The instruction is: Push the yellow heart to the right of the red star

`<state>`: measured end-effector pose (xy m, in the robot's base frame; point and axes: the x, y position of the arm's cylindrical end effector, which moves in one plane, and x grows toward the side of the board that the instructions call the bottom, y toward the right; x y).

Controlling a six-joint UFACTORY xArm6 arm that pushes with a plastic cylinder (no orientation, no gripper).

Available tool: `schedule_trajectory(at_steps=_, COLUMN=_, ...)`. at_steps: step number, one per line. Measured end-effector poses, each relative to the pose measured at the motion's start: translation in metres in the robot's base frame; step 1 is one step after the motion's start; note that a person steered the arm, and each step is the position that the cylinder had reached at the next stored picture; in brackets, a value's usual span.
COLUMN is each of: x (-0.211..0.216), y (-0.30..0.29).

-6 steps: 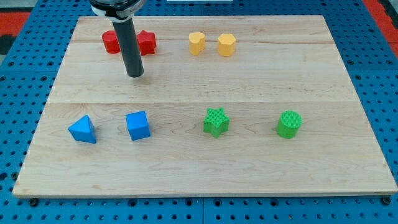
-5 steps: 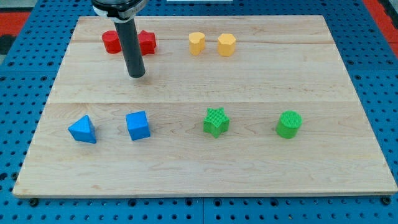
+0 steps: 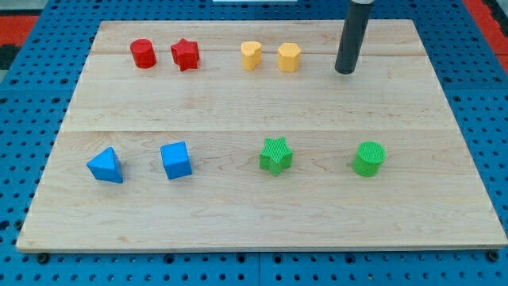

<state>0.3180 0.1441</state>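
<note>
The yellow heart [image 3: 251, 55] lies near the view's top, right of centre-left. The red star [image 3: 185, 54] lies to its left, with a gap between them. My tip [image 3: 344, 71] rests on the board at the upper right, to the right of both yellow blocks and apart from them. A yellow hexagonal block [image 3: 289, 57] sits between the heart and my tip.
A red cylinder [image 3: 143, 53] sits left of the red star. A blue triangular block [image 3: 105, 165] and a blue cube [image 3: 175, 160] lie at lower left. A green star [image 3: 275, 155] and a green cylinder [image 3: 368, 158] lie at lower right on the wooden board [image 3: 254, 214].
My rod has moved from in front of the red blocks at the upper left far to the view's right, now right of the yellow blocks. No block has moved.
</note>
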Motion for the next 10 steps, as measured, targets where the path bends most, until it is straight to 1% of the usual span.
schedule_trajectory(at_steps=1, x=0.000, y=0.002)
schedule_trajectory(at_steps=2, x=-0.008, y=-0.030)
schedule_trajectory(at_steps=3, x=-0.022, y=-0.093)
schedule_trajectory(at_steps=4, x=-0.022, y=-0.133)
schedule_trajectory(at_steps=5, x=-0.021, y=-0.122)
schedule_trajectory(at_steps=6, x=-0.021, y=-0.087)
schedule_trajectory(at_steps=7, x=-0.059, y=-0.050)
schedule_trajectory(at_steps=8, x=-0.070, y=-0.069)
schedule_trajectory(at_steps=9, x=-0.035, y=-0.147)
schedule_trajectory(at_steps=10, x=-0.001, y=-0.209)
